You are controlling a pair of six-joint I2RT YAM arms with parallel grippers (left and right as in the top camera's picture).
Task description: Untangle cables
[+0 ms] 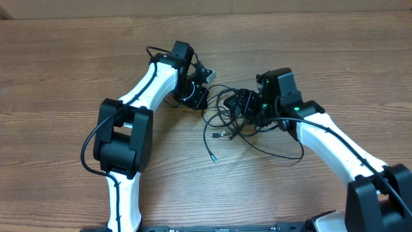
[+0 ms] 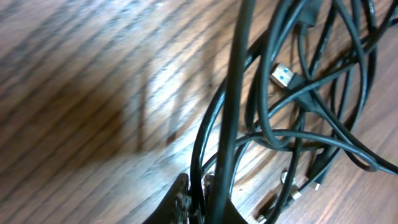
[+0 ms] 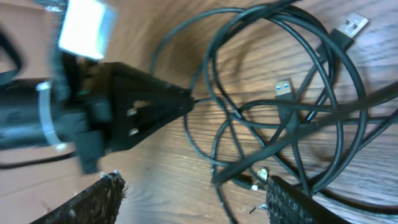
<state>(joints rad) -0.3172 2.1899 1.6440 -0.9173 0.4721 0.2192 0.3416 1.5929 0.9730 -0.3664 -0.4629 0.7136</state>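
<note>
The cables [image 1: 225, 125] are thin black cords tangled in overlapping loops on the wooden table between my two arms. My left gripper [image 1: 196, 96] is at the tangle's left edge. In the left wrist view it [image 2: 196, 182] is shut on one thin strand of the cables [image 2: 298, 106], next to a thicker strand. A USB plug with a blue insert [image 2: 283, 76] lies among the loops. My right gripper [image 1: 248, 104] hovers over the tangle's right side. It [image 3: 196, 194] is open, fingers wide apart, above strands of the cables [image 3: 292, 106] and small silvery plug ends [image 3: 260, 175].
The left gripper's black tip [image 3: 183, 99] shows in the right wrist view, close to the right fingers [image 3: 292, 199]. A silver USB plug [image 3: 349, 25] lies at the loops' far edge. One loose cable end [image 1: 213, 158] trails toward the table's front. Bare wooden table [image 1: 64, 77] surrounds the tangle.
</note>
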